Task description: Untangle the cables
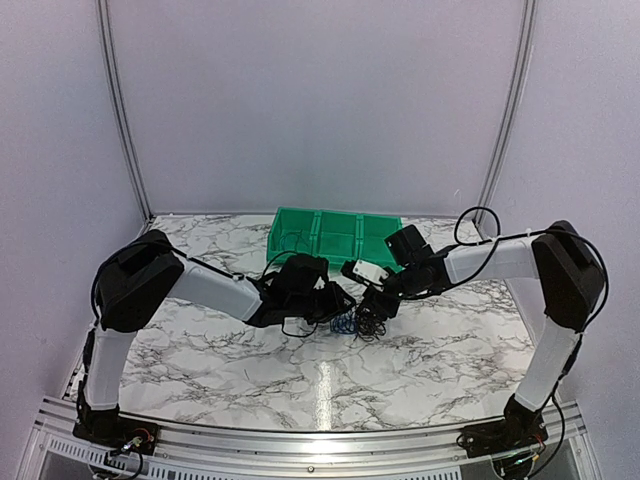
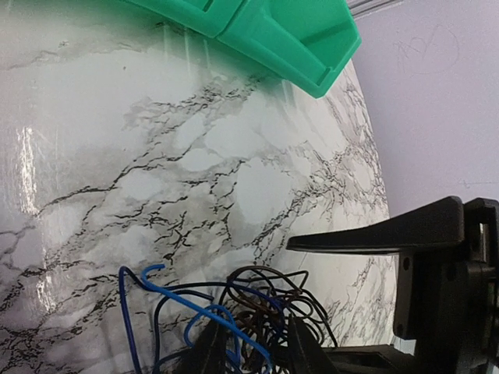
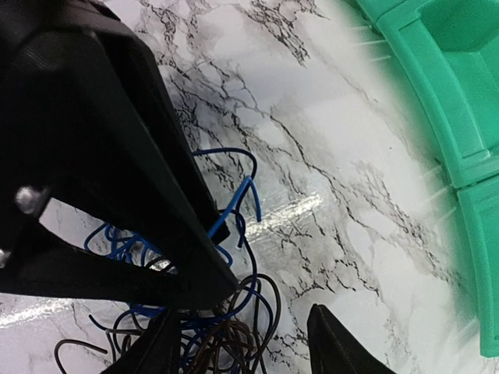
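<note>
With right gripper (image 3: pixel 245 340) splayed, left gripper (image 2: pixel 256 340) hold unclear, risk of a lone tug cinching the knotted black-and-blue wire clump (image 1: pixel 365 323).

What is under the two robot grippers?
A tangle of thin cables, blue and black, lies on the marble table. From above, the left gripper and right gripper cover part of it, so the table right under the tangle cannot be seen.
</note>
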{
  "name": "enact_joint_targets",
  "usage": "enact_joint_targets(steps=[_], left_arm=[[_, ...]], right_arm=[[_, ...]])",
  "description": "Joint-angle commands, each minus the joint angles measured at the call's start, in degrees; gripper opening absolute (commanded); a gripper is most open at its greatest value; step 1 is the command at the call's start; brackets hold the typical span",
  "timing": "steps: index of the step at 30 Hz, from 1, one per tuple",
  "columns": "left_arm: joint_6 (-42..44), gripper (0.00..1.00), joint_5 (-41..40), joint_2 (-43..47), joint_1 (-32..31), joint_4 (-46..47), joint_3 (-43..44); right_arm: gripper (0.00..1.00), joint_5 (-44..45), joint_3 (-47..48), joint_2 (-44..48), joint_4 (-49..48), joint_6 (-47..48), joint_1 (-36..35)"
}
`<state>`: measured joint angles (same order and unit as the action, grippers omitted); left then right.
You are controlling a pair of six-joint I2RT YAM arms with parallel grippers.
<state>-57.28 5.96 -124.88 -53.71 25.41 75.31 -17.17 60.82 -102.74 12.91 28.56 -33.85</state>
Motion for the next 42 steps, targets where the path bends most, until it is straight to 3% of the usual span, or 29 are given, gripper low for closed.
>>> enact_joint_targets(steps=[1,9,19,26,29,36,42], left_arm=[[-2.02,0.27,-0.6,-2.01,0.49,-1.31,2.76],[-1.12,0.0,-0.25,-1.71,0.24,-1.33,4.12],[1.1,0.0,1.03,6.25,-0.59,-0.87,-0.49],[0.72,0.0,-0.88,12.75,-0.71,-0.22,-6.91],[1.69,0.0,-2.68,16.7,-0.65,-0.08,-10.12],[5.91,0.0,-9.35,28.83,-0.19,-0.39,-18.88],[14.09,0.0,-13.21,38.15,-0.08,-9.2,-16.64]], right_arm=[[0.56,0.64,-0.26,2.99,0.01,0.36,0.48],[0.56,-0.93,-0.7,3.11,0.3,0.77,1.16],[0.59,-5.34,0.11,-1.31,1.76,0.49,1.15],[0.32,-9.17,1.99,-6.22,3.43,-0.93,2.11],[0.27,-8.6,2.26,-7.59,3.59,-0.91,2.22],[0.25,-7.25,3.06,-8.88,4.4,-0.98,2.68],[0.24,-6.53,3.41,-9.41,4.65,-1.0,2.75]])
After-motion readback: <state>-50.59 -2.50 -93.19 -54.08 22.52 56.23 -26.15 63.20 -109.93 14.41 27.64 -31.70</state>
